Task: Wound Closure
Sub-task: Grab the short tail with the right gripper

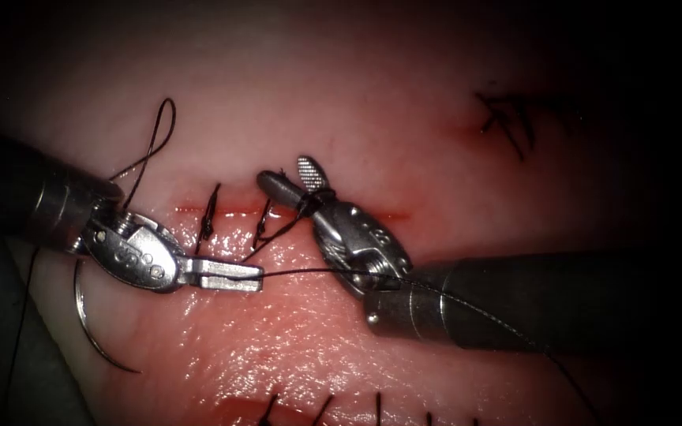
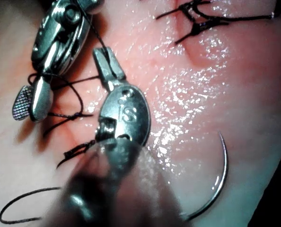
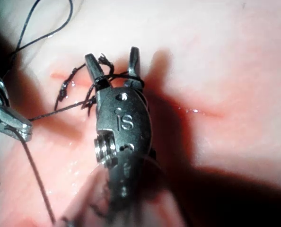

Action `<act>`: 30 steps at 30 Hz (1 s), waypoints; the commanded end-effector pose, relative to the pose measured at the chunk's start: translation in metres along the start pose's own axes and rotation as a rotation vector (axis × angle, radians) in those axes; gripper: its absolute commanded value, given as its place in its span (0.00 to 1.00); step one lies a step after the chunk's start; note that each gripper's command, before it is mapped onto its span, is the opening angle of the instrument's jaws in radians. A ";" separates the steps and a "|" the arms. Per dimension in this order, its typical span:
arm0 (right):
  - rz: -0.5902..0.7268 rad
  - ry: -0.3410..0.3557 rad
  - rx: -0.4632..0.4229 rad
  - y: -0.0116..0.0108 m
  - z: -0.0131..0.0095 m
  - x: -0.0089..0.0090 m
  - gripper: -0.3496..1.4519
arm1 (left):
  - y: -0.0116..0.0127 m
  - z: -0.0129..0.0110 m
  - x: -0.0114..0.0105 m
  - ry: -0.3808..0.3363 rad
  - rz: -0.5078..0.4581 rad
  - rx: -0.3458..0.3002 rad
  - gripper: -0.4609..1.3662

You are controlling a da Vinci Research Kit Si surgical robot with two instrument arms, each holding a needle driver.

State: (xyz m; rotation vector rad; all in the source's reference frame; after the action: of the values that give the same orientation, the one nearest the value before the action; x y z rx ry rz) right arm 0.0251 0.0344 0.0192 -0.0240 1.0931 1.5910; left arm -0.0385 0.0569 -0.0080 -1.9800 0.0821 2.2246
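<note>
Two claws low over tissue [image 1: 294, 347], left claw [image 1: 234, 274] gripping thread [image 1: 301, 271], needle [image 1: 92, 331] free

Inventory, as counted.

Tools: 2. Left claw [image 1: 230, 274], jaws closed on the thread [image 1: 301, 272]; right claw [image 1: 297, 177], jaws parted, holding nothing, with thread wound about them.

Needle [image 1: 88, 327]: 1, curved, lying free on the tissue [image 1: 294, 347] beside the left tool, gripped by neither.

Tissue: 1 piece, bearing 1 cut [image 1: 238, 211] along the middle.

Stitches across that cut: 2, at [image 1: 209, 213] and [image 1: 262, 225].

Thread loop [image 1: 155, 142]: 1, lying above the left tool.

Stitch ends at the near edge [image 1: 325, 410]: at least 4; the exact count could not be told.

Cluster of dark stitches, far right [image 1: 511, 118]: 1; its separate stitches could not be counted.
</note>
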 end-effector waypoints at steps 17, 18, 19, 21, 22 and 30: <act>0.000 -0.029 0.076 -0.0010 0.0000 -0.0007 0.00 | -0.0001 -0.0001 -0.0002 0.001 -0.005 -0.009 0.06; 0.000 -0.027 0.072 -0.0010 0.0000 -0.0007 0.00 | -0.0001 -0.0001 -0.0003 0.001 -0.005 -0.008 0.06; 0.000 -0.028 0.073 -0.0010 0.0000 -0.0007 0.00 | -0.0001 -0.0001 -0.0003 0.001 -0.005 -0.009 0.06; 0.001 -0.028 0.071 -0.0011 0.0000 -0.0006 0.00 | -0.0001 -0.0001 -0.0003 0.001 -0.005 -0.009 0.06; 0.001 -0.028 0.071 -0.0011 -0.0001 -0.0006 0.00 | -0.0001 -0.0001 -0.0003 0.002 -0.005 -0.009 0.06; 0.008 -0.028 0.068 -0.0012 -0.0001 -0.0005 0.00 | -0.0002 -0.0001 -0.0004 0.002 -0.005 -0.009 0.06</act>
State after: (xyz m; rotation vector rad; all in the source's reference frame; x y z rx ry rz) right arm 0.0261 0.0339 0.0187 0.0472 1.1271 1.5541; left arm -0.0383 0.0570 -0.0076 -1.9799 0.0763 2.2205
